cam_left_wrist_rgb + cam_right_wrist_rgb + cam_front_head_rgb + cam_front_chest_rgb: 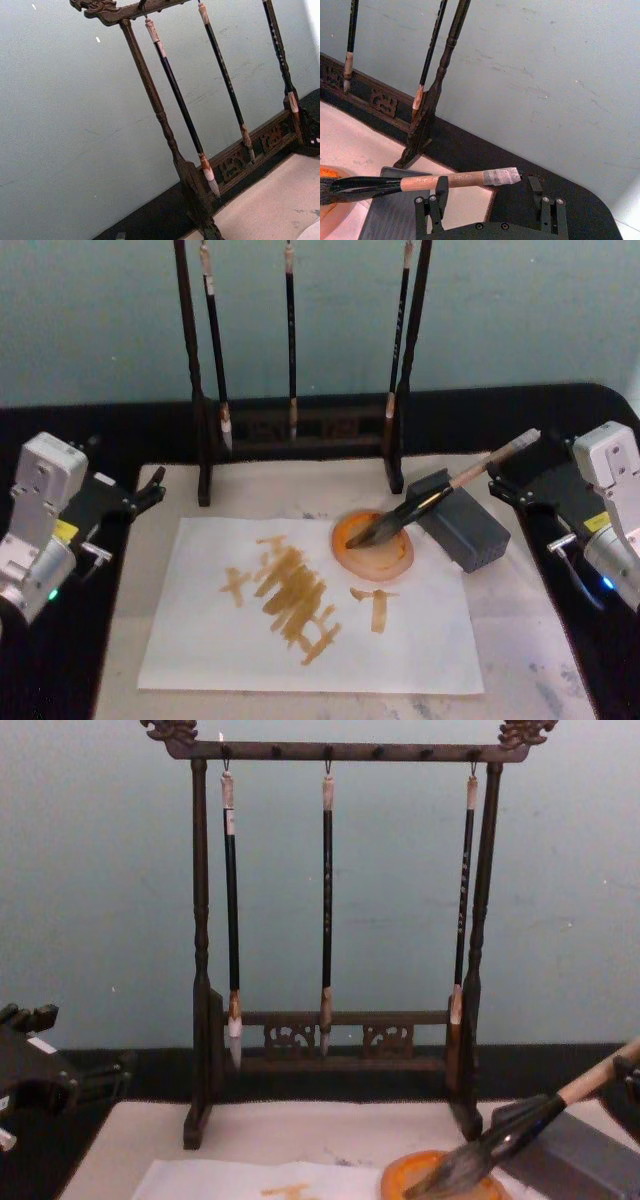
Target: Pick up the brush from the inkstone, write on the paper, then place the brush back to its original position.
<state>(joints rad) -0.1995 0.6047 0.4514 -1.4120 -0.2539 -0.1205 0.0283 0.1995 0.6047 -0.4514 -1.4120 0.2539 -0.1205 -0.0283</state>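
Note:
The brush (455, 483) lies slanted, its pale wooden shaft resting on the dark grey inkstone block (470, 530) and its thick tuft (455, 1175) in an orange dish (372, 548). The white paper (200, 640) lies on the beige mat and bears several tan-yellow strokes. My right gripper (522, 462) is open at the brush's taped upper end; in the right wrist view the handle (465, 179) passes one finger (440, 192) and ends between the two, gripper (487, 192) not closed on it. My left gripper (122, 465) sits open at the mat's left edge, holding nothing.
A dark wooden rack (300, 430) stands behind the paper with three thin black brushes (327, 900) hanging from it. The beige mat (530, 640) covers the black table. A pale green wall is close behind the rack.

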